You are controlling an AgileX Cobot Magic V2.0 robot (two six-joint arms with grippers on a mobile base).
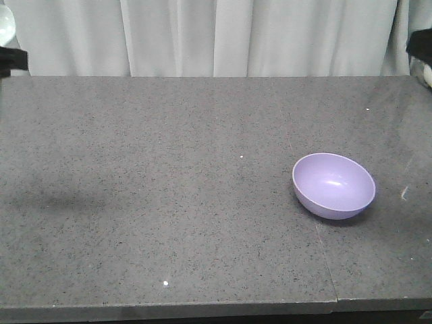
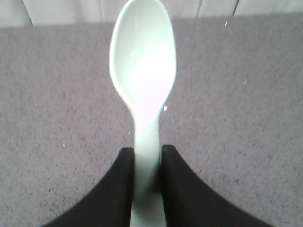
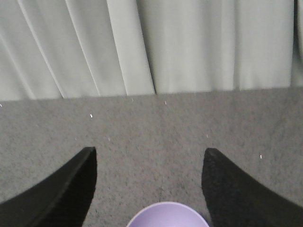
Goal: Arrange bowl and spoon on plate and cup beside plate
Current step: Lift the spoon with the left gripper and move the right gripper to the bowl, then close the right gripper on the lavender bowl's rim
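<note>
Reading the left wrist view, I find the left pincer [image 2: 147, 152] clamped on the spoon [image 2: 144, 61]. Its two black fingers [image 2: 113, 189] press against either side of the short, thick handle, with no gap visible. The oval head projects forward beyond the fingertips, hollow side up, pointing toward the curtain [image 2: 61, 9]. The spoon is held clear of the grey speckled worktop [image 2: 246, 94]; I can see no contact between them.

On the right wrist view, the right pincer [image 3: 150, 156] stands wide open and holds nothing. Bare worktop shows between its fingertips. The rim of the bowl [image 3: 166, 215] appears at the bottom edge of that view, centred between the two fingers and apart from both.

On the front-facing view, the bowl [image 1: 334, 185] rests on the worktop toward the right side, tipped slightly so that its opening faces the camera. It is empty. It lies just beside a seam [image 1: 322, 250] that runs across the worktop surface toward the near edge. Pale curtain folds close off the far side.
</note>
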